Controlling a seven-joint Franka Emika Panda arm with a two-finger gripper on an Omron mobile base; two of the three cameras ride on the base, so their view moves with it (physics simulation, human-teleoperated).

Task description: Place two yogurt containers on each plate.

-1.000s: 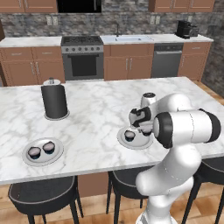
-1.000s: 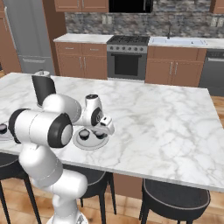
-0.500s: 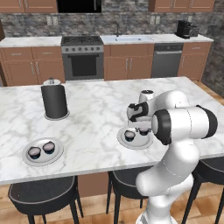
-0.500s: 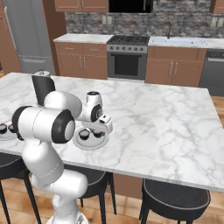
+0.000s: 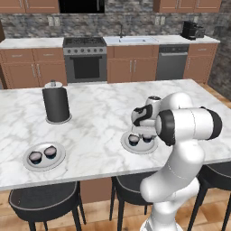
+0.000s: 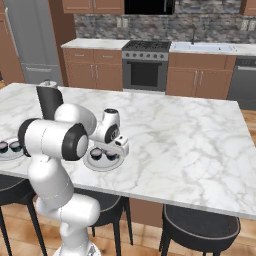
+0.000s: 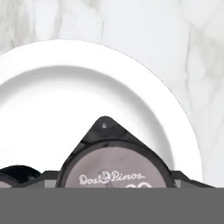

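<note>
With two cups on the far plate and two on the near plate, the jaws are down around one cup, their state unclear.

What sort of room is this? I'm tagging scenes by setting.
A rendered home kitchen: a stove and sink along the back wall, wood cabinets, and a marble island with stools.

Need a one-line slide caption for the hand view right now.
Dark round yogurt cup with pale "Dos Pinos" lid sitting on a round white plate atop the marble counter.
</note>
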